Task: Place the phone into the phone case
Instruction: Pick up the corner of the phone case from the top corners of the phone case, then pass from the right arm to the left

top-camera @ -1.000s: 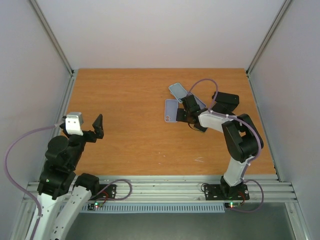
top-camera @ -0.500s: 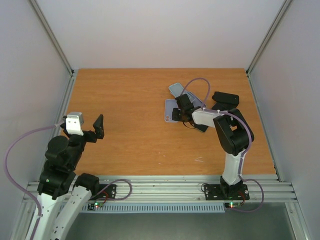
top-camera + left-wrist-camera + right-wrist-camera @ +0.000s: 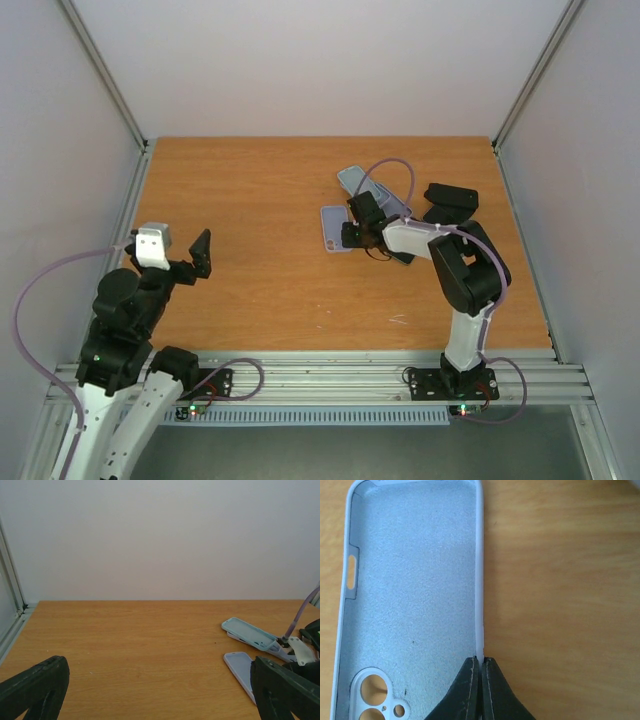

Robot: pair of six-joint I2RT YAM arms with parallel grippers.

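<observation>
The lavender phone case (image 3: 415, 580) lies open side up on the wooden table, its camera cutouts near my right wrist. My right gripper (image 3: 481, 660) is shut on its thin right side wall, low over the table (image 3: 347, 236). Just behind lies a pale teal rimmed slab (image 3: 354, 181), tilted on a whitish flat piece; I cannot tell which of the two is the phone. The left wrist view shows the teal slab (image 3: 248, 632) and the lavender case (image 3: 241, 666) at its right. My left gripper (image 3: 160, 700) hangs open and empty over the table's left side (image 3: 190, 258).
The metal frame posts and grey walls enclose the table (image 3: 260, 200) on three sides. The right arm's purple cable (image 3: 395, 170) loops over the teal slab. The aluminium rail (image 3: 320, 375) runs along the near edge.
My right gripper has closed on the case's side wall, and the case has slid a little to the left and nearer. The left arm has barely moved.
</observation>
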